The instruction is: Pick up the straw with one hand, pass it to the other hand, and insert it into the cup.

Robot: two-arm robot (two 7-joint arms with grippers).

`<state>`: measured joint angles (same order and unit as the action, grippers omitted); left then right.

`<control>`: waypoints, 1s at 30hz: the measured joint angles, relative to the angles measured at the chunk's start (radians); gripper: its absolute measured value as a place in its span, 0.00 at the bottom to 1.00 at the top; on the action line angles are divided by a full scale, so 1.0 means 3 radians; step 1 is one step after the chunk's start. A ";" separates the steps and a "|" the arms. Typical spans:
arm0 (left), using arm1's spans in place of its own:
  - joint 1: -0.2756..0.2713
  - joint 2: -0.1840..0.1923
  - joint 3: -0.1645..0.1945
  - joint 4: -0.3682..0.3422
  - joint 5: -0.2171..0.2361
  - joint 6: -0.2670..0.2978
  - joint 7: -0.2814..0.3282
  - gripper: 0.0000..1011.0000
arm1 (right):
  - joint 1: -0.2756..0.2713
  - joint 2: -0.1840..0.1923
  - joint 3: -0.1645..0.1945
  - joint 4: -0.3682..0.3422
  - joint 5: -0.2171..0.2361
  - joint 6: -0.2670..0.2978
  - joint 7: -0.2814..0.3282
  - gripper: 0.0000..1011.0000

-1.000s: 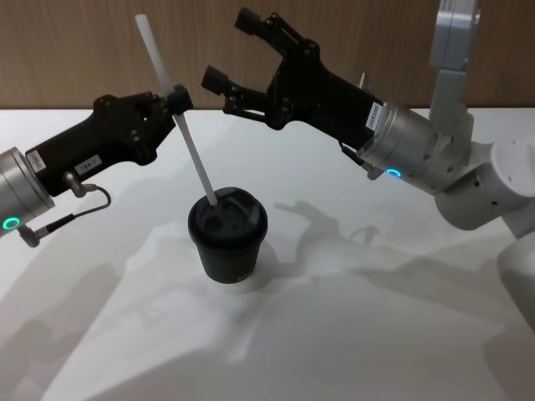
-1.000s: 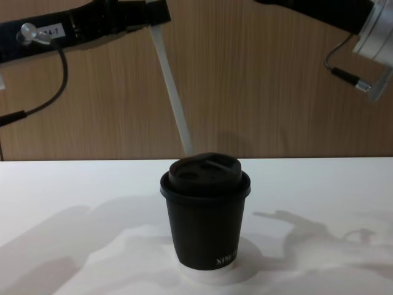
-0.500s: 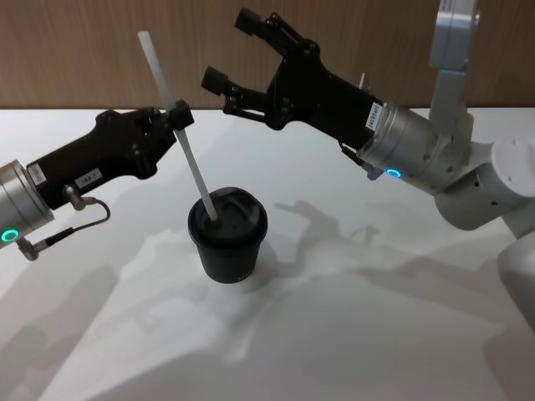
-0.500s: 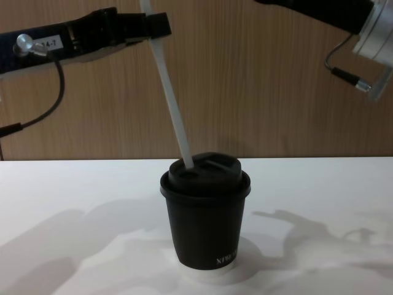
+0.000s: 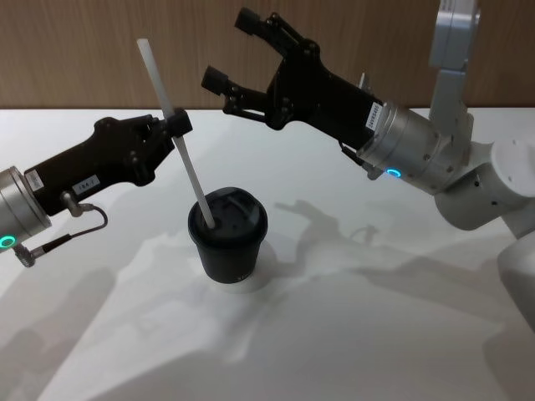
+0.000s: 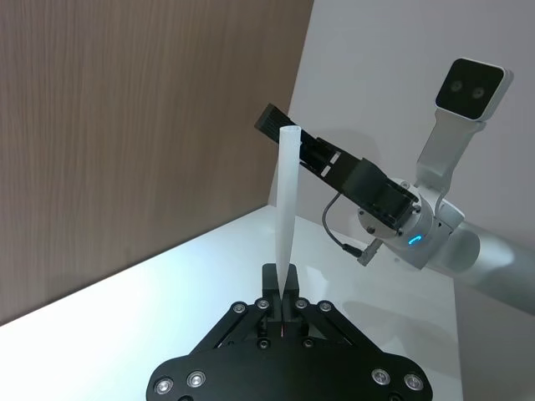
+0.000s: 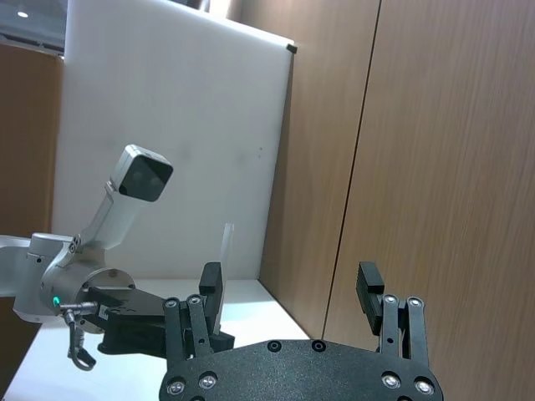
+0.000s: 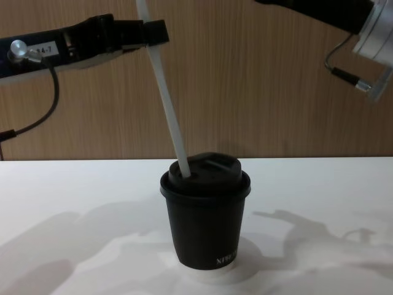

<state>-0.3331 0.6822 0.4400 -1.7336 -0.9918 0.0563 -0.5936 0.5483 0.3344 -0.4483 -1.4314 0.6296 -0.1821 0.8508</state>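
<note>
One straw (image 5: pixel 180 146) in left gripper (image 5: pixel 177 124), tip seemingly at cup (image 5: pixel 227 237) lid.

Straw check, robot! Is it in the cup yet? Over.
Left pincer shut on straw, tilted, lower tip at the lid of the cup. Right pincer open, above and behind the cup. Nothing in the way. Over.
</note>
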 joint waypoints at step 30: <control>-0.0093 -0.0167 0.0130 0.0321 0.0112 0.0034 -0.0059 0.23 | 0.0000 0.0000 0.0000 0.0000 0.0000 0.0000 0.0000 0.99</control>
<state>-0.3609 0.6322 0.4788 -1.6372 -0.9582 0.0664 -0.6114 0.5483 0.3344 -0.4483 -1.4315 0.6296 -0.1821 0.8508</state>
